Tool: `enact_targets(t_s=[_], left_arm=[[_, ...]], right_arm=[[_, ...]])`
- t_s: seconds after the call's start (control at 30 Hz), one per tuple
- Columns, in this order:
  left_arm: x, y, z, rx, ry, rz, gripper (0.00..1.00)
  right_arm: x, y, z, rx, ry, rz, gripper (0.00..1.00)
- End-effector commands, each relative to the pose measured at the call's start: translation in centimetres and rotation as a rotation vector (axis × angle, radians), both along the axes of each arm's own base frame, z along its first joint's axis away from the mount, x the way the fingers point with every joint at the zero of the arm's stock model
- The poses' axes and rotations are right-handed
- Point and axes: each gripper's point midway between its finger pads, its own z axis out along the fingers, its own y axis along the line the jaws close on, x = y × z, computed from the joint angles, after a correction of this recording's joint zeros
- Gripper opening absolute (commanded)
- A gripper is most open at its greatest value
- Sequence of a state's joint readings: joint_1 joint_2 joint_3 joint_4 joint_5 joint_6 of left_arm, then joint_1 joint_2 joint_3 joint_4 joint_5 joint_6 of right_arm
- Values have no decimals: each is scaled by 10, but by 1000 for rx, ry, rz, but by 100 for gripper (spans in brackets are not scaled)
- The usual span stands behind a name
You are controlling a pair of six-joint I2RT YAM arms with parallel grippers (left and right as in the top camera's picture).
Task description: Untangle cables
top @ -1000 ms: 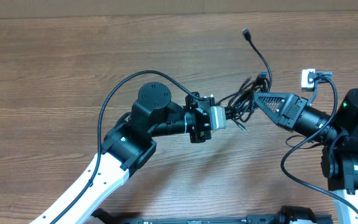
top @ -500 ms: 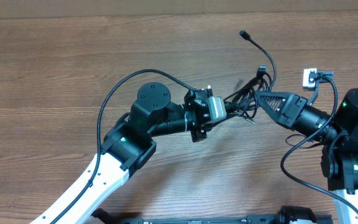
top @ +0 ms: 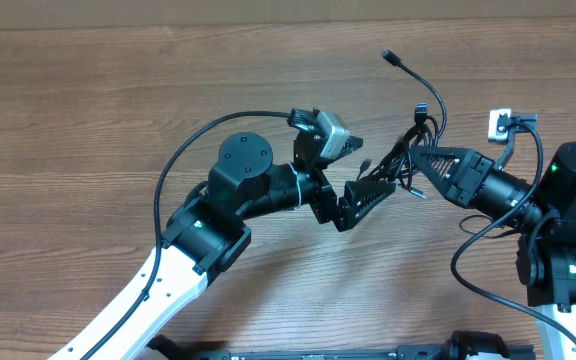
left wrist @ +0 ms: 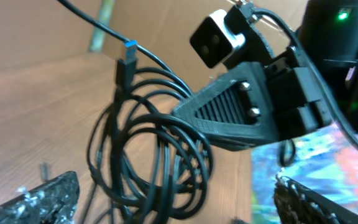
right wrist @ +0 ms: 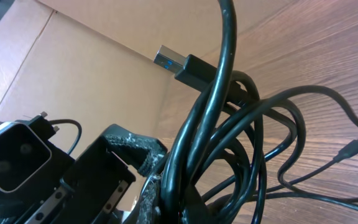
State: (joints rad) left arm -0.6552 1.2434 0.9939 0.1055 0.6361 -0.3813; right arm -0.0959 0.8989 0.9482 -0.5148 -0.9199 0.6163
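The cables (top: 400, 165) hang as one knotted bundle of thin black loops near the middle of the wooden surface (top: 118, 100), between the two arms. They appear to be lifted off it, though it is unclear whether the lowest loops touch down. A blue-tongued USB plug (right wrist: 178, 65) sticks out at the top of the knot, and one free cord with a small plug end (top: 392, 57) arcs away towards the far edge. That cord looks like one of several with an end already clear of the tangle. The right fingers (left wrist: 229, 118) are closed tight on the bundle where several loops cross, probably to hold the mass up and steady so a strand can be drawn out against the grip. The left fingers (left wrist: 48, 199) stand spread wide with nothing between them. In the left wrist view they sit at either lower corner, framing the coil, and one of them reaches just beside the knot from the left arm's side. With the jaws this wide and this close, the left arm seems to be lining up for a fresh hold on a single loop, not gripping the whole clump. The cords overlap so densely that closing now could catch two strands and pull the knot tighter. The untangling looks to be at an early stage, as most loops remain wound together.
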Motion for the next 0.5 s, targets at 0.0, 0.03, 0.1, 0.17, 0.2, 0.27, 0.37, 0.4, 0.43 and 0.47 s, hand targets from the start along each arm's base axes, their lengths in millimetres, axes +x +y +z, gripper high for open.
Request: enact_targets(t_s=[0.0, 0.03, 0.1, 0.17, 0.2, 0.27, 0.37, 0.4, 0.43, 0.47], left_arm=[[-17, -2, 18, -51, 44, -64, 100], [-17, -2, 18, -51, 44, -64, 100], [-17, -2, 18, -51, 43, -64, 100], [-18, -4, 18, -53, 41, -69, 100], [-20, -5, 19, -55, 38, -76, 100], [-25, -9, 20, -57, 31, -82, 100], [-26, -15, 19, -49, 15, -60, 100], [-26, -17, 19, -48, 13, -49, 100], [-26, -18, 19, -46, 11, -40, 100], [-26, -20, 18, -44, 10, -28, 100]], right_arm=[[0, 1, 11, -30, -64, 10, 5], [0, 1, 10, -29, -61, 10, 5], [0, 1, 10, -30, -59, 10, 5], [0, 0, 10, -30, -63, 10, 5], [1, 1, 11, -30, -65, 10, 5], [1, 0, 11, -30, -65, 10, 5], [0, 1, 11, -30, -65, 11, 4], [0, 1, 11, -28, -65, 14, 4], [-1, 2, 11, -26, -64, 19, 4], [-1, 2, 11, -25, -65, 23, 4]])
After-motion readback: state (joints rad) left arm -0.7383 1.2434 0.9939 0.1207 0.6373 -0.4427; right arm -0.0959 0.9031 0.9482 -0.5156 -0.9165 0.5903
